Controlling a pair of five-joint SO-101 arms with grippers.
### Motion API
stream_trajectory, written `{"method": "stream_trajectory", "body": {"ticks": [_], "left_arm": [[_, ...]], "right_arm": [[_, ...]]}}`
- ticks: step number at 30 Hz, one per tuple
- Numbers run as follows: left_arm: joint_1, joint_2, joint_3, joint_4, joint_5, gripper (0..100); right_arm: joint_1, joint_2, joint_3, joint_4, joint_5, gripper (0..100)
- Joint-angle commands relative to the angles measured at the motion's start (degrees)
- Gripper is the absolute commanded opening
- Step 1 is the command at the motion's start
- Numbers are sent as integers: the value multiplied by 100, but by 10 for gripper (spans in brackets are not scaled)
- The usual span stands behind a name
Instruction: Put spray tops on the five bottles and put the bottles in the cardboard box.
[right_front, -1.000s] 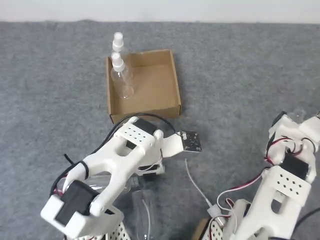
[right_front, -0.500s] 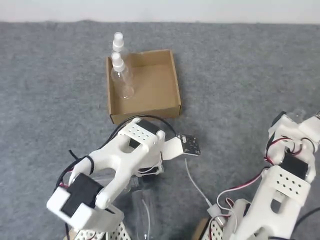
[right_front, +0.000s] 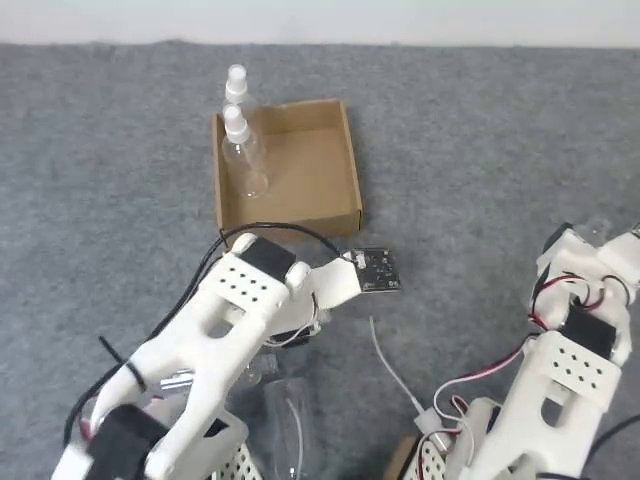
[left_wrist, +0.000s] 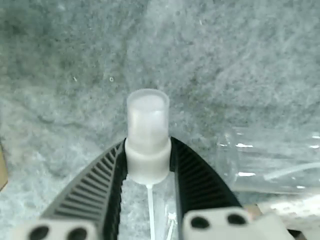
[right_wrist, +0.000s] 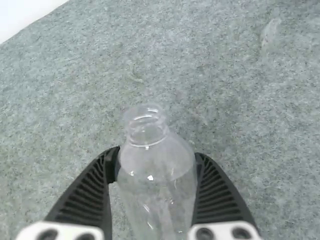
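Grey felt (right_front: 500, 150) — left gripper (left_wrist: 147, 146) pinches spray top (left_wrist: 147, 125) near cardboard box (right_front: 312, 175). Right gripper (right_wrist: 156, 156), farther off, grips uncapped bottle (right_wrist: 148, 131).

The spray top (left_wrist: 147, 131) sits between the left gripper's (left_wrist: 148, 149) jaws, touching both. Its head reaches out past their tips and its tube (left_wrist: 150, 210) runs back between them. Outside one jaw, near it, a loose bottle (left_wrist: 272, 160) lies on the table (left_wrist: 225, 60). The open bottle (right_wrist: 152, 175) sits between the right gripper's (right_wrist: 156, 157) jaws, touching both, its neck ahead of their tips. The box (right_front: 290, 226) rests on the table ahead of the left gripper's jaws, well apart from the right's. A capped bottle (right_front: 243, 150) is in its far left corner. A second capped bottle (right_front: 236, 85) stands just behind that one, at the box's back wall.
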Motion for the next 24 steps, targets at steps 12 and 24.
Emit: {"method": "stream_trajectory", "body": {"ticks": [12,24], "left_arm": [[-18,-1749,-312,589,695,12],[-18,-3534,-295,598,2549,12]], "right_arm": [[-523,-224,-62,-75,-35,9],[-927,-251,44,-119,-44,7]]}}
